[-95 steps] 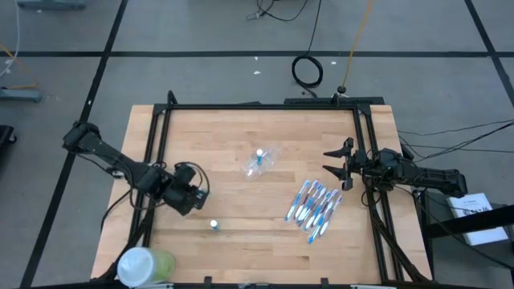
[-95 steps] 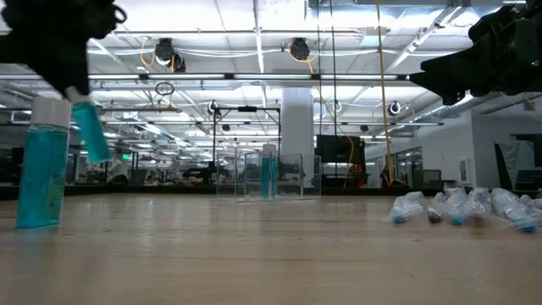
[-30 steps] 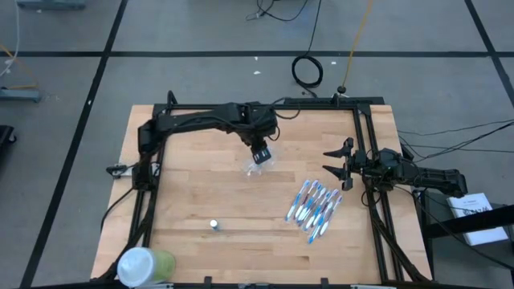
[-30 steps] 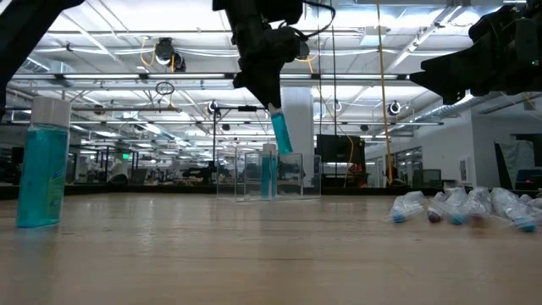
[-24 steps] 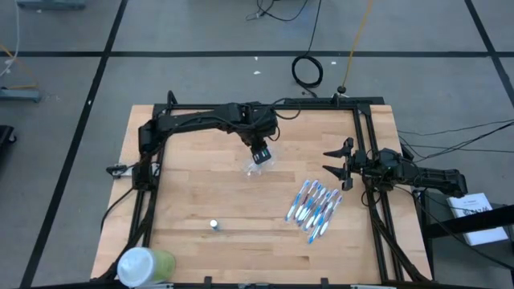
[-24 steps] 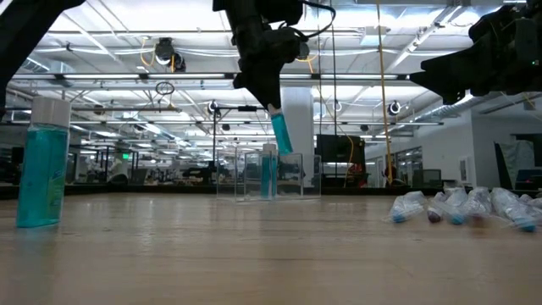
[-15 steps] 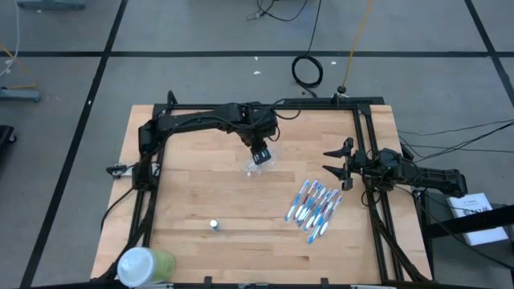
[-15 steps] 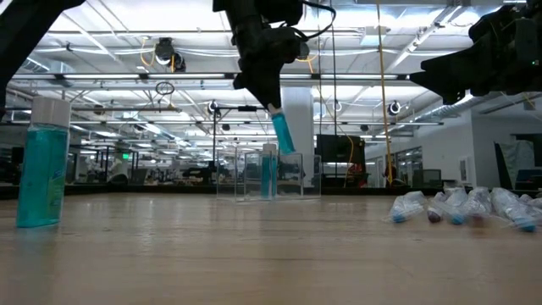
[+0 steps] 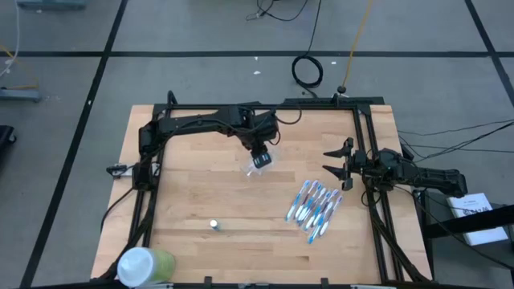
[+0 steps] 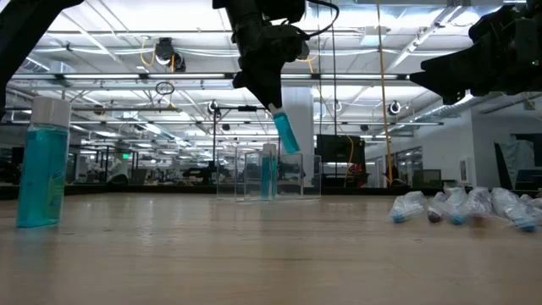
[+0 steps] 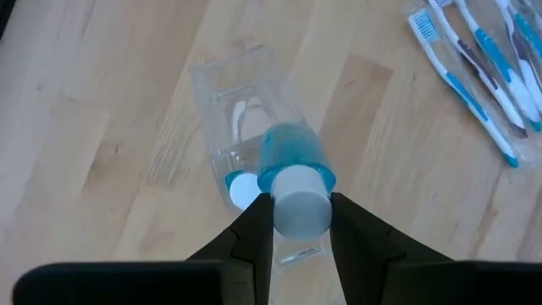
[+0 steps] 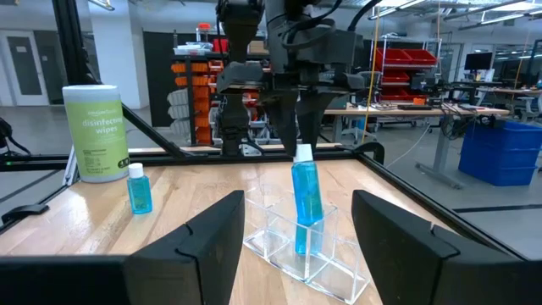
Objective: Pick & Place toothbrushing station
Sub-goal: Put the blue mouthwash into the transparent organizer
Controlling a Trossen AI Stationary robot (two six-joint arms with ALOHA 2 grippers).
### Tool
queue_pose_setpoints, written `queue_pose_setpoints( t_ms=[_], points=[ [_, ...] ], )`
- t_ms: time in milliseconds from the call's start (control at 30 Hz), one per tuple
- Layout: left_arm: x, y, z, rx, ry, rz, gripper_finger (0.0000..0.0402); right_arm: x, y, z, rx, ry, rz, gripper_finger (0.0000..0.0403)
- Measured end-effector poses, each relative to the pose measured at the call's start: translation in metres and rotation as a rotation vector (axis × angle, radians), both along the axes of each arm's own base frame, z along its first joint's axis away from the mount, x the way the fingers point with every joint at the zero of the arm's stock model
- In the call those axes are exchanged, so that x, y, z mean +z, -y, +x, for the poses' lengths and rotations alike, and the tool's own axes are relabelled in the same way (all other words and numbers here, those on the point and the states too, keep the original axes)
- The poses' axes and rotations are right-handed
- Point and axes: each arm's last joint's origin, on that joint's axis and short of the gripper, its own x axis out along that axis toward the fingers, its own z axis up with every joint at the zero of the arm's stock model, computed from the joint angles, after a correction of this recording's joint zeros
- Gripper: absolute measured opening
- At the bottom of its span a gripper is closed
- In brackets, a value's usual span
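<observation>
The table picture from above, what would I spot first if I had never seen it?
Probably the left gripper, shut on a little teal bottle and holding it tilted right above a clear holder at the table's middle. Inside the holder stands another bottle. Next you would spot the bunch of toothbrushes lying to the right, near the right gripper, which waits open at the table's right edge.

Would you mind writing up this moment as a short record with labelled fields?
left gripper: shut on a small teal bottle, held by its white cap above the clear container
clear container: already holds one teal bottle
right gripper: open, empty, at the table's right edge
toothbrushes: lying in a bunch on the table, untouched
third teal bottle: standing alone
green wipes tub: front left corner
</observation>
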Motion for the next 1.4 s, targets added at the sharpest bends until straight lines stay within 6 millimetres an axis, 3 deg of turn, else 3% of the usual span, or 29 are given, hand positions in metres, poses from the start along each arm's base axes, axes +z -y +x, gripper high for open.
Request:
queue_pose_setpoints(
  t_ms=[1400],
  points=[
    [0.0042,0.0056,-0.0036,0.039,-0.007,-0.015,0.0096,-0.0001,0.0,0.0,0.0,0.0,0.0,0.0212]
  ],
)
